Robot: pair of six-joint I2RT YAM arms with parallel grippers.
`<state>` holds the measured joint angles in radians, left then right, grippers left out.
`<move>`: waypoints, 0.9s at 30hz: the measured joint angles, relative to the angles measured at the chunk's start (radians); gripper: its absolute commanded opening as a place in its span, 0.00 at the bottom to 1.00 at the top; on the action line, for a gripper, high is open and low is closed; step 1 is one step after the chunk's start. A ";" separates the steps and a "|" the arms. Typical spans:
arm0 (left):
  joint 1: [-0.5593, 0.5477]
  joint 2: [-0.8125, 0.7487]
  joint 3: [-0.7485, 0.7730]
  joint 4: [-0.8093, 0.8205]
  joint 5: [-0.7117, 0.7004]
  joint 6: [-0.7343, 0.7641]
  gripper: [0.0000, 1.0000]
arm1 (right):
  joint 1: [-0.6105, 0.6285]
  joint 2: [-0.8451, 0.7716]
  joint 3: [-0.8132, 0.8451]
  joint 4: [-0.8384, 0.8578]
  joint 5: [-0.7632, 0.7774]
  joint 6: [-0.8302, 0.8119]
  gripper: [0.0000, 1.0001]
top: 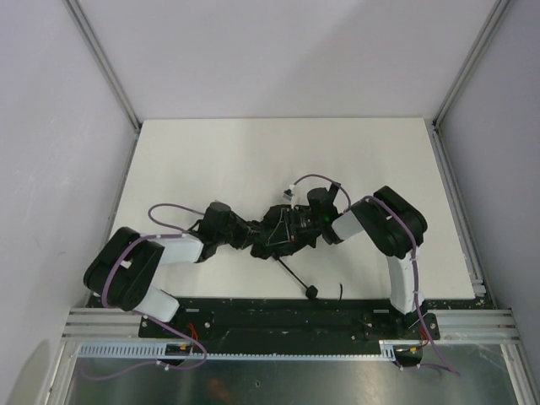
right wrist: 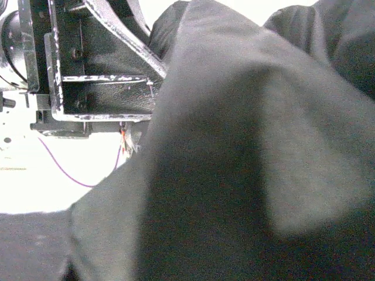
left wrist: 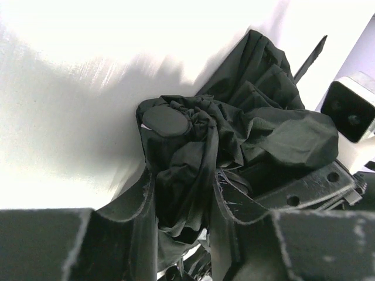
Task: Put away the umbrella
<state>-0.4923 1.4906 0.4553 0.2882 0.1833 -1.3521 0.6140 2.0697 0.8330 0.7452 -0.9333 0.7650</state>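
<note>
- Here, the umbrella (top: 278,232) lies bunched at the middle of the table (top: 253,152), between the two grippers.
- Its thin shaft (top: 294,274) runs toward five o'clock and ends in the knob handle (top: 312,292) by the table's near edge.
- The left gripper (left wrist: 181,216) pinches a fold of dark canopy between its fingers (left wrist: 140,211).
- The right gripper (top: 304,226) approaches from three o'clock. Fabric fills most of its own view, so I cannot tell its grip.

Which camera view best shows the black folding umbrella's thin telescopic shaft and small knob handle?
Top external: the thin black shaft runs clear of the bunched dark canopy to its small knob handle. The left wrist view shows mainly crumpled canopy; the right wrist view shows mostly fabric.
</note>
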 measured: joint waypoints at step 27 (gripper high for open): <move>-0.025 -0.082 -0.023 -0.088 -0.030 -0.062 0.00 | 0.492 -0.388 0.149 -0.782 1.133 -0.786 0.93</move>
<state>-0.5171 1.4090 0.4324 0.2005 0.1532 -1.4139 1.1065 1.6817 0.9821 -0.0372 0.2001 -0.0212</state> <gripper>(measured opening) 0.345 0.979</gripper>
